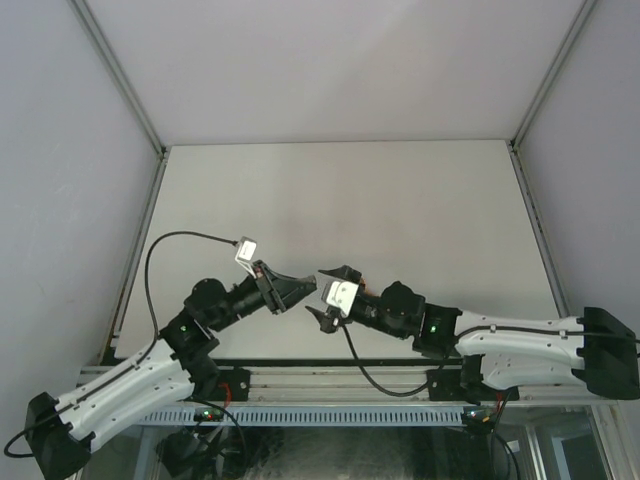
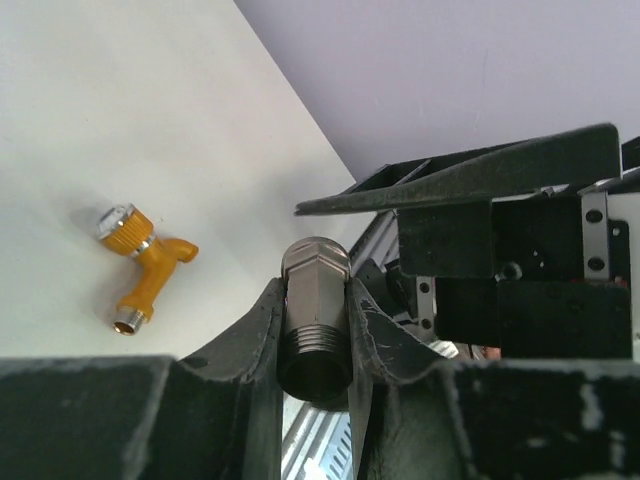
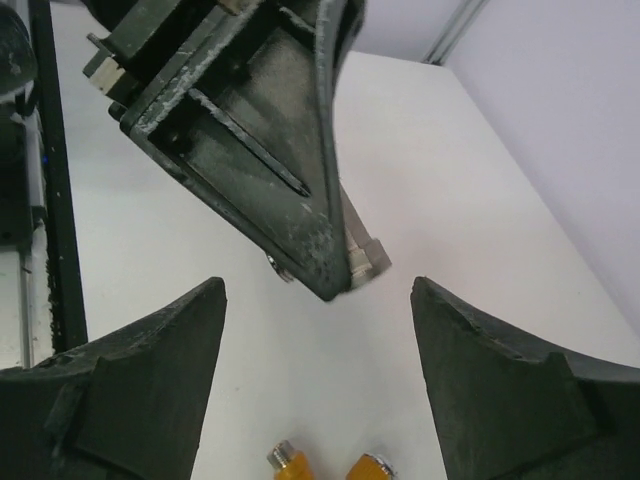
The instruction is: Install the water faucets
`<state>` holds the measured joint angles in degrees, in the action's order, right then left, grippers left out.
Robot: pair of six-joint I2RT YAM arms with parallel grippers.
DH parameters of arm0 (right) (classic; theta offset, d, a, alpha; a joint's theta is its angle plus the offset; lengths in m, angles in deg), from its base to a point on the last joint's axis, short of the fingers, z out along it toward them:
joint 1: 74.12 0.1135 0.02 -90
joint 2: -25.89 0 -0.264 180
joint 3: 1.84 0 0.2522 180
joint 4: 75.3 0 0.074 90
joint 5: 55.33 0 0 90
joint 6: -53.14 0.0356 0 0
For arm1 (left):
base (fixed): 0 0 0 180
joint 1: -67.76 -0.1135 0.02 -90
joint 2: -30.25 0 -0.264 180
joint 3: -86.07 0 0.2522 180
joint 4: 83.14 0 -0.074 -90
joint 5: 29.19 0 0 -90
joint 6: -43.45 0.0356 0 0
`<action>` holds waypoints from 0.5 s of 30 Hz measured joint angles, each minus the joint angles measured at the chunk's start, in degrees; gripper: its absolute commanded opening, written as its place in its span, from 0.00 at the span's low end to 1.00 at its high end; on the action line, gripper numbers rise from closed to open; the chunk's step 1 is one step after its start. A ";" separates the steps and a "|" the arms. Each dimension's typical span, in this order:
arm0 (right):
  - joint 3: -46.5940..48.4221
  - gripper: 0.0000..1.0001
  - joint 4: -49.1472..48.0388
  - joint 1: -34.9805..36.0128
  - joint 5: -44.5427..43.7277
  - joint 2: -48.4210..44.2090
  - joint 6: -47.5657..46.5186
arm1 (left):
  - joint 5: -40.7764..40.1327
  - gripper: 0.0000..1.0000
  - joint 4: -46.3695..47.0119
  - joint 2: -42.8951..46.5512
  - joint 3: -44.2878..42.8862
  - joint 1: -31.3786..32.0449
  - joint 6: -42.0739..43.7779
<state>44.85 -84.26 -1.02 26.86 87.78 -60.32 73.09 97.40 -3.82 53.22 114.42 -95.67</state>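
The orange-yellow tap (image 2: 145, 265) lies loose on the tabletop (image 2: 120, 110), off to the left of the left claw (image 2: 315, 300) and clear of it, its clear-topped knob at one end and bare metal at the other. Only the left wrist view shows it whole. In the right wrist view we see just two orange stubs with metal tips, cut off by the bottom edge, below the gap of the right claw (image 3: 315, 290). From overhead we can make out only a bit of the tap, beside the right claw.

The left claw is closed tight on a grey metal fitting (image 2: 315, 320) (hexagonal collar, threaded end), which fills the space between its two fingers. The right wrist view shows only a sliver of that fitting poking past the left claw's tip. The right claw is spread wide and grips nothing. The left claw's tip sits in front of its gap.

Overhead, the two claws meet tip to tip near the front edge of the table, but their fingers are too small there to read.

The tabletop is plain off-white, and pale lilac-grey walls (image 1: 60, 150) enclose it on three sides.
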 measured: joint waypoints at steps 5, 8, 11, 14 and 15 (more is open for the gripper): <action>-1.07 0.75 2.34 -5.68 4.33 -6.93 7.58 | -3.96 0.00 -3.67 4.83 0.00 -0.02 3.04; -3.93 0.79 2.67 -13.84 8.74 -13.51 14.69 | -6.27 0.00 -6.84 7.43 0.00 -0.02 4.94; -6.38 0.78 3.69 -23.34 10.88 -17.55 24.02 | -8.09 0.00 -9.31 9.46 0.00 -0.02 6.75; -6.75 0.77 7.45 -32.96 12.13 -17.38 35.08 | -9.55 0.00 -11.08 10.08 0.00 -0.02 7.85; -6.75 0.77 8.72 -35.34 12.81 -16.39 38.05 | -9.92 0.00 -11.78 10.05 0.00 -0.02 8.20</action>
<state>38.09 -75.54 -36.37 39.66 71.39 -22.27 63.16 85.62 6.24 53.22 114.39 -87.48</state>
